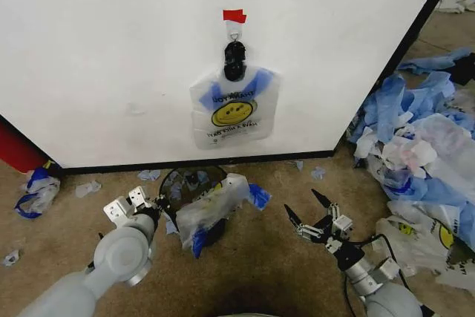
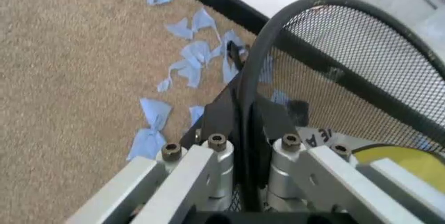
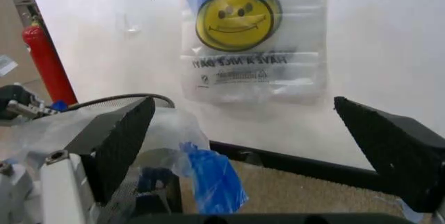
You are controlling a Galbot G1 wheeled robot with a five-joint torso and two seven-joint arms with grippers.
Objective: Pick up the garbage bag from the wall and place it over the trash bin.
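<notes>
Garbage bag (image 1: 233, 113) (printed "HAVE A NICE DAY") hangs clipped on the wall (image 1: 111, 50); left gripper (image 2: 247, 146) clamps the trash bin (image 2: 334, 73) rim, right gripper (image 1: 310, 214) spread apart, floor open around it.

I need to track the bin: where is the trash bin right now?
The trash bin sits on the carpet below the hanging garbage bag, left of centre in the head view; the left gripper clamps its rim.

Garbage bag (image 1: 233, 113): thin, glossy translucent plastic against the smooth matt white wall (image 1: 111, 50). Trash bin (image 2: 334, 62): black wire mesh. Floor (image 1: 267, 257): rough tan carpet; left claw (image 2: 243, 151): brushed metal.
</notes>
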